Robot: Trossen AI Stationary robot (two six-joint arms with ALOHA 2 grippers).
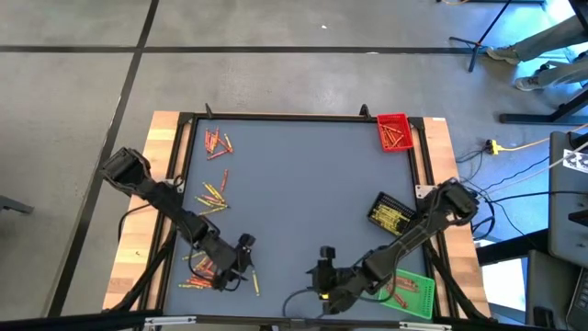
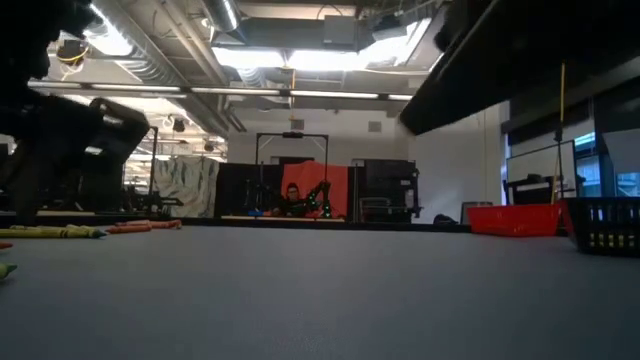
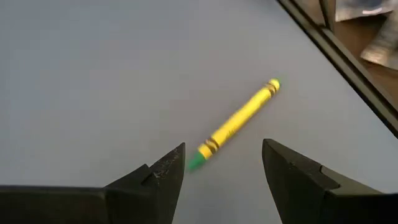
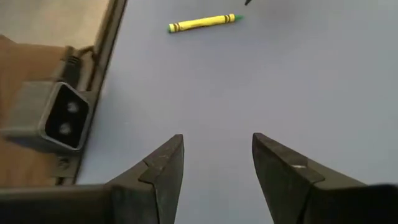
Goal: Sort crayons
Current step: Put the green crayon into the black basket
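Note:
Red, orange and yellow crayons lie flat in loose heaps on the grey table: one far left, one mid left, one near left. A single yellow crayon with a green tip lies apart near the front edge. My left gripper hovers open just short of it, the tip in front of the gap between its fingers. My right gripper stands open over bare table near the front edge, with the same yellow crayon farther off.
A red tray sits at the far right corner, a black tray at mid right, and a green tray at the near right. A small camera block stands on the table's front rail. The middle of the table is bare.

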